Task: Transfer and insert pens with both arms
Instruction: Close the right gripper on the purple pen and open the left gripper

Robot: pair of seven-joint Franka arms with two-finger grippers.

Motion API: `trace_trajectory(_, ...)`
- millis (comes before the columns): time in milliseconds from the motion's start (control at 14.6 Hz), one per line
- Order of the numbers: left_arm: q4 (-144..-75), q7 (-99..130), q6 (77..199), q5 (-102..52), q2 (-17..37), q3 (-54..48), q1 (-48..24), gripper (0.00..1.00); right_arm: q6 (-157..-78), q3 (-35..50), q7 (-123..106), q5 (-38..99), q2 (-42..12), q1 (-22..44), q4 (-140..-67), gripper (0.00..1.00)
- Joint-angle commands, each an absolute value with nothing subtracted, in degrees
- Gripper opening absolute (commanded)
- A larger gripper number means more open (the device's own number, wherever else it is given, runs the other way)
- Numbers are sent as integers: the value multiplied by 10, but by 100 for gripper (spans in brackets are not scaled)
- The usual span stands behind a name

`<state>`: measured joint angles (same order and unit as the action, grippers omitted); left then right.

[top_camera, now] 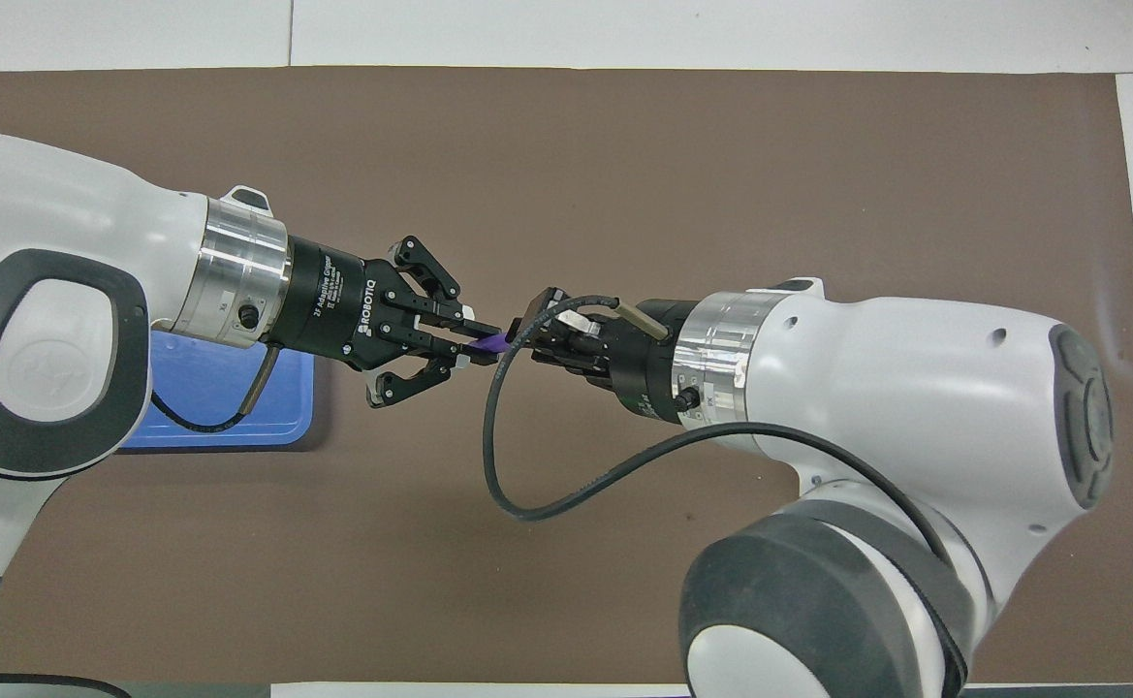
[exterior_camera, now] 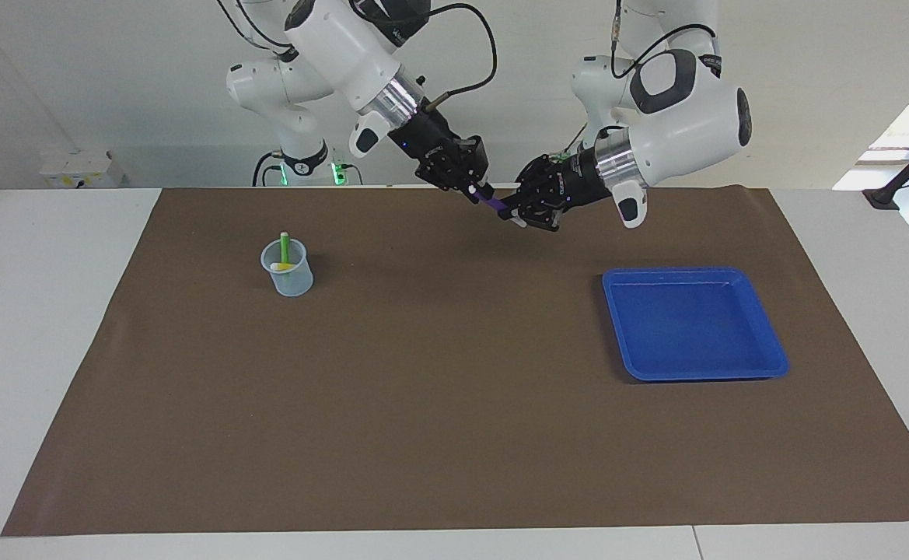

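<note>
The purple pen (exterior_camera: 490, 201) (top_camera: 487, 342) hangs in the air over the middle of the brown mat, between the two grippers. My left gripper (exterior_camera: 513, 212) (top_camera: 467, 340) is shut on its lower end. My right gripper (exterior_camera: 472, 189) (top_camera: 530, 335) is shut on its upper end. A green pen (exterior_camera: 284, 246) stands upright in a clear plastic cup (exterior_camera: 291, 281) toward the right arm's end of the table, with a yellow pen (exterior_camera: 281, 267) lying slanted inside the same cup. The right arm hides the cup in the overhead view.
A blue tray (exterior_camera: 770, 342) (top_camera: 222, 407) with nothing in it lies on the brown mat (exterior_camera: 438, 404) toward the left arm's end. A black cable (top_camera: 547, 514) loops down from the right wrist.
</note>
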<state>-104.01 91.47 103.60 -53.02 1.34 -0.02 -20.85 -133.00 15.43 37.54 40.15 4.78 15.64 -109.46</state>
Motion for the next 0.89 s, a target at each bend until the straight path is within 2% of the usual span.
trace_trajectory(0,-1060,924,1053,-541,-10,4,-218,0,-1333,158,368,403,43,145,-1092,9)
trace_trajectory(69,-1059,923,1055,-541,-15,4,-219,99,-1332,158,368,403,43,143,-1092,8)
trace_trajectory(412,-1058,918,1055,-535,-17,6,-218,100,-1322,157,361,402,44,138,-1092,7)
trace_trajectory(549,-1057,912,1054,-533,-17,6,-214,100,-1294,156,357,398,49,114,-1091,7)
trace_trajectory(824,-1055,872,1052,-486,-16,6,-214,100,-1127,153,240,302,54,49,-1052,7)
